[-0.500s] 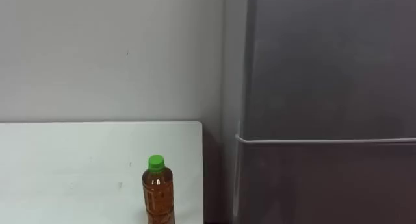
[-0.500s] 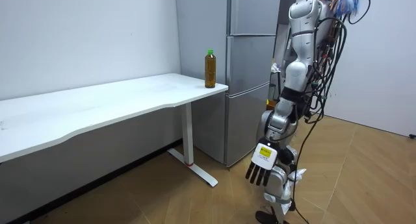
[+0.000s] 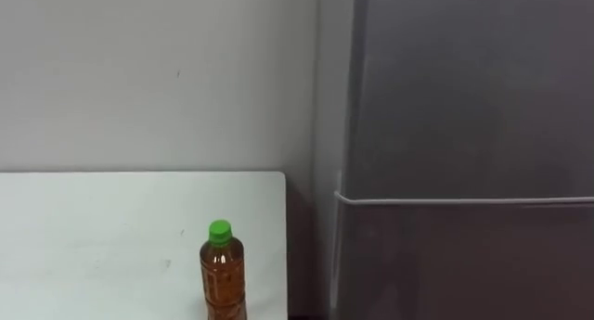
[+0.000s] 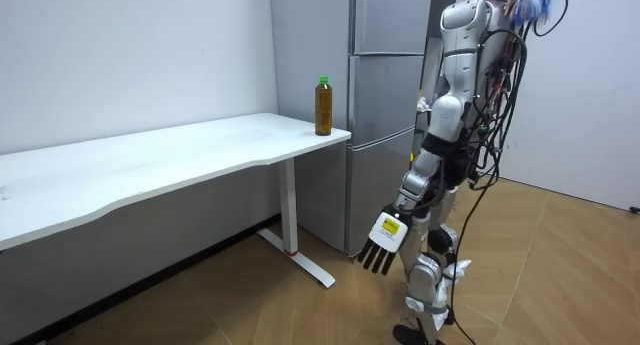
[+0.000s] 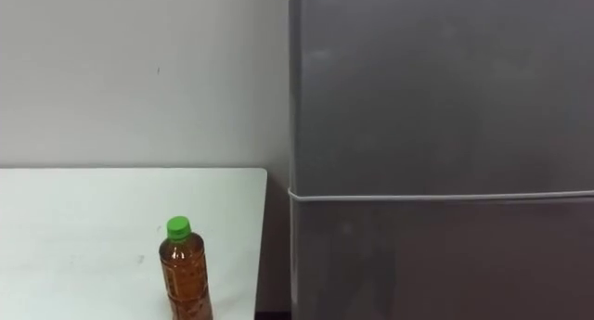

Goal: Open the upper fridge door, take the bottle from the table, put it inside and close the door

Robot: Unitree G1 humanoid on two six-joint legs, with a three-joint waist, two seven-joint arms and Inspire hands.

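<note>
Standing bottle (image 3: 223, 275) on table (image 3: 93, 227) nr fridge (image 3: 464, 116)

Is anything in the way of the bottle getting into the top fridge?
Yes: the upper fridge door is shut, to the right of the bottle on the table. Nothing visible stands between the bottle and the left hand, which hangs low, open.

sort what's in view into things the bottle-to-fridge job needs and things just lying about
For the job: bottle, upper fridge door, left hand hanging open.
Just there: white table, lower fridge door.
</note>
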